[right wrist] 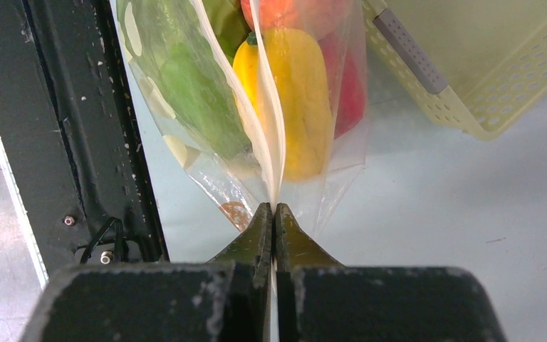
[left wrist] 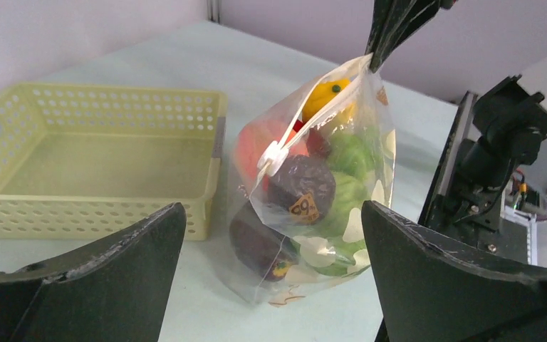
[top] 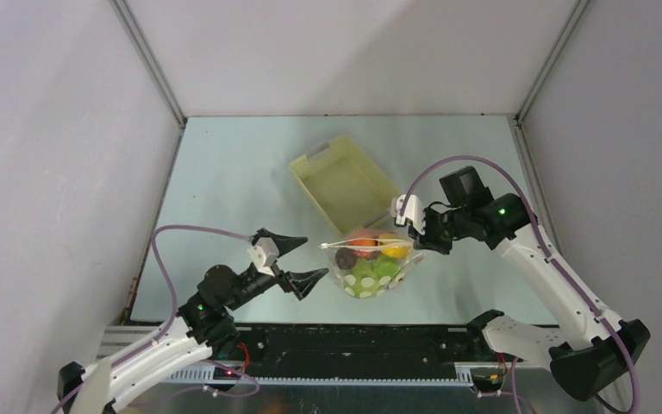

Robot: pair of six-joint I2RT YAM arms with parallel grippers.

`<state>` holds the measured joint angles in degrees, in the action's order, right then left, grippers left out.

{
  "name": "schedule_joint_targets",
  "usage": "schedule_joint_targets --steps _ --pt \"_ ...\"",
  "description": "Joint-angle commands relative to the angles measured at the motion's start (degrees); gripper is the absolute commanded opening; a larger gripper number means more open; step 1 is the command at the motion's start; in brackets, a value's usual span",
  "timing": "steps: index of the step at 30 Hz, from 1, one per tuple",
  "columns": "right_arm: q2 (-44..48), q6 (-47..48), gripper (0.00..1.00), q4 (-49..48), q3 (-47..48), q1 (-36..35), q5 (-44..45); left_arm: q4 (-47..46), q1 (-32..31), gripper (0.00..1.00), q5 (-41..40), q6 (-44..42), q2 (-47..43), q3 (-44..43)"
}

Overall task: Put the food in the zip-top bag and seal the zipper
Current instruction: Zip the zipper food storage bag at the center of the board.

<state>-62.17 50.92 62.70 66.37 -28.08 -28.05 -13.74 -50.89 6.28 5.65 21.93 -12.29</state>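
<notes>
Left jaws: spread wide with nothing between them, on the near-left side of the bag (top: 371,269), pointing at it but apart from it.
Right jaws: pressed tight on the top edge of the bag at its right end, holding that corner up.
Bag: clear plastic with white dots. It stands near the front edge of the worktop (top: 224,181), between the two arms. Its bottom rests on the surface and its top is lifted by the right jaws.
Zipper (top: 369,246): a thin pale strip along the top of the bag. It runs from the right jaws to a small white tab (left wrist: 273,158) at the left end. In the right wrist view the two sides lie flat against each other where the jaws pinch them.
Food: all of it shows inside the bag.
Yellow piece (right wrist: 295,92): high in the bag, near the held corner.
Orange-red pieces (left wrist: 260,142): beside the yellow one, on the basket side.
Green pieces (left wrist: 349,157): on the side towards the arm bases.
Dark red apples (left wrist: 300,187): low in the bag, one above the other, each with a small yellow sticker.
Basket (top: 345,183): pale yellow with slotted walls, on the worktop just behind the bag, set at an angle.
</notes>
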Motion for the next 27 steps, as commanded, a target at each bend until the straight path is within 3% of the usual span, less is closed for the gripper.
schedule_joint_targets --steps 1,5,8,16,27 --pt "-0.2 -1.6 0.0 0.3 -0.1 -1.3 2.8 -14.3 2.8 1.0 3.1 5.8 -3.3 5.9" --pt "-0.6 -1.9 0.0 0.4 0.0 -2.0 3.6 -22.9 5.6 1.0 7.2 8.5 0.0 7.9" --pt "-0.5 -2.0 0.0 0.3 0.0 -2.0 3.9 -25.5 6.4 1.0 10.8 8.8 8.3 5.6" --pt "0.2 -2.1 0.0 0.3 -0.1 -2.0 4.7 -35.7 9.0 0.86 25.9 13.2 27.2 -0.6" --pt "0.0 -2.3 0.0 0.2 -0.1 -1.7 4.9 -38.0 9.1 0.72 26.3 11.9 27.4 1.5"
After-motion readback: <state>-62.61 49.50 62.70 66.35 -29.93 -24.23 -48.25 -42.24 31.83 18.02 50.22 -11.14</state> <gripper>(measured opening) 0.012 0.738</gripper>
